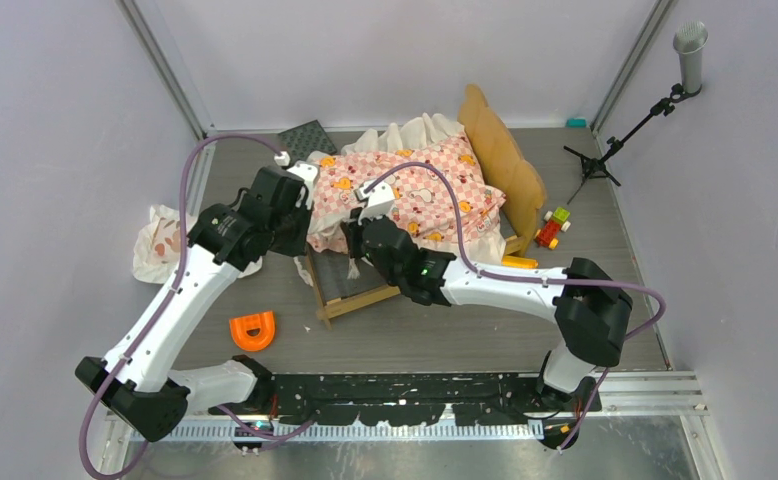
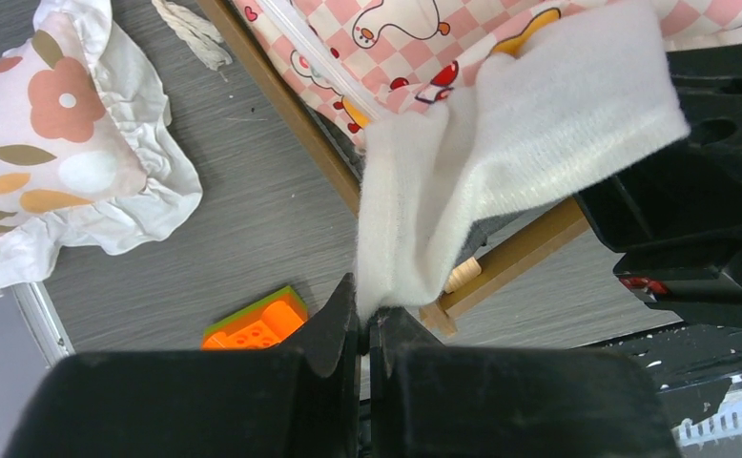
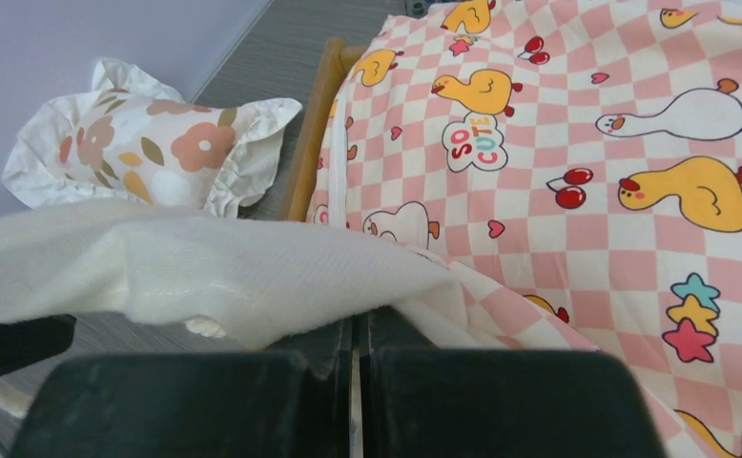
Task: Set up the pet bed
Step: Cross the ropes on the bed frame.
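Observation:
The pet bed (image 1: 360,300) is a tan wooden frame with a wavy headboard (image 1: 505,160), standing at mid table. A pink-checkered sheet (image 1: 415,195) with duck prints lies bunched over it, and some dark mattress (image 1: 350,280) shows at the foot end. My left gripper (image 1: 305,215) is at the bed's left side, shut on the sheet's white underside edge (image 2: 501,143); the left wrist view shows the jaws (image 2: 362,315) pinching that fabric. My right gripper (image 1: 355,250) is at the foot end, shut (image 3: 353,324) on the same white edge (image 3: 205,267), lifted above the frame rail (image 3: 315,124).
A floral ruffled pillow (image 1: 160,240) lies on the table left of the bed. An orange U-shaped toy (image 1: 252,330) sits near the front. A toy car (image 1: 553,228) and an orange piece (image 1: 518,262) lie right of the bed. A dark textured board (image 1: 307,140) and a microphone stand (image 1: 605,150) stand at the back.

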{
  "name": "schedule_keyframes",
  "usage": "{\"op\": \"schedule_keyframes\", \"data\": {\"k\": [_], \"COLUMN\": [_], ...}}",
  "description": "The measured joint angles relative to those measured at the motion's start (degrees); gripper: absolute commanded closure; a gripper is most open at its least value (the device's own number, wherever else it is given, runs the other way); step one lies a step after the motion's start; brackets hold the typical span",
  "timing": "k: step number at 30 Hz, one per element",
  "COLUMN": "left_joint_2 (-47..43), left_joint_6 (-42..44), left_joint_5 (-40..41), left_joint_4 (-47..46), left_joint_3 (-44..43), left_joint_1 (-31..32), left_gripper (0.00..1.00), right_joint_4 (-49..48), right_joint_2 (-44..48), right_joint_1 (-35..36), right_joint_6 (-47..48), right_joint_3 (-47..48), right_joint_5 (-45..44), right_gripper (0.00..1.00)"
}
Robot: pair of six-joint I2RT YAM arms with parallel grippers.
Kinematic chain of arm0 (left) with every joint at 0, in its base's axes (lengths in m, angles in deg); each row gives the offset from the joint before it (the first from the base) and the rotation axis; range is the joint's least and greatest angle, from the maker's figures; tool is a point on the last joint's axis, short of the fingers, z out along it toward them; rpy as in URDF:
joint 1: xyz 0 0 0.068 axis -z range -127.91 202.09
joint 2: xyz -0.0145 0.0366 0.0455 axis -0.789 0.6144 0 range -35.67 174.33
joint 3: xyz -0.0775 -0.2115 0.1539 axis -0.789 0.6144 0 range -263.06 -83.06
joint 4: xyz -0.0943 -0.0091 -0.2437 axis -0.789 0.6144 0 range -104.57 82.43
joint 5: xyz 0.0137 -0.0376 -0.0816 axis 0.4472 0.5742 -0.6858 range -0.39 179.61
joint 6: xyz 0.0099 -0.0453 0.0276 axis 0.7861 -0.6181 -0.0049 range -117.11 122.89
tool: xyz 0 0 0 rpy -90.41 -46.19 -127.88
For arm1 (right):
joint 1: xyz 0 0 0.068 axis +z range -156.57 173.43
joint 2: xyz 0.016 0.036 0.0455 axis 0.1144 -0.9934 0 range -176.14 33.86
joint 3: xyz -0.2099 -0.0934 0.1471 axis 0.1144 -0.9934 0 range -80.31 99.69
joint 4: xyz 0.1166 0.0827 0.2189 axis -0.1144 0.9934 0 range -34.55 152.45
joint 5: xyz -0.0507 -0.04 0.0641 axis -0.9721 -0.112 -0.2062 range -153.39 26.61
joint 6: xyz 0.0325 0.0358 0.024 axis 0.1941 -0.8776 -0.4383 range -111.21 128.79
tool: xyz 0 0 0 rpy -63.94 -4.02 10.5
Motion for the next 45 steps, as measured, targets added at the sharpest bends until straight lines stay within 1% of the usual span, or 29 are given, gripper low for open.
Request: {"op": "schedule_keyframes", "data": {"k": [15, 28, 45], "left_joint_2": [0.0, 0.0, 0.7], "left_joint_6": [0.0, 0.0, 0.0], "left_joint_5": [-1.3, -2.2, -4.4], "left_joint_4": [-0.5, -0.8, -0.9], "left_joint_3": [1.4, 1.6, 4.0], "left_joint_1": [-0.3, -0.5, -0.6], "left_gripper": [1.00, 1.00, 1.00], "right_joint_4": [3.3, 6.7, 12.0], "right_joint_2": [0.3, 7.1, 7.4], "right_joint_1": [-0.2, -0.2, -0.2], "right_joint_6": [-0.4, -2.5, -3.8], "right_joint_3": [0.9, -0.6, -0.6], "right_joint_5": [3.3, 6.2, 10.4], "right_gripper": [0.99, 0.99, 0.99]}}
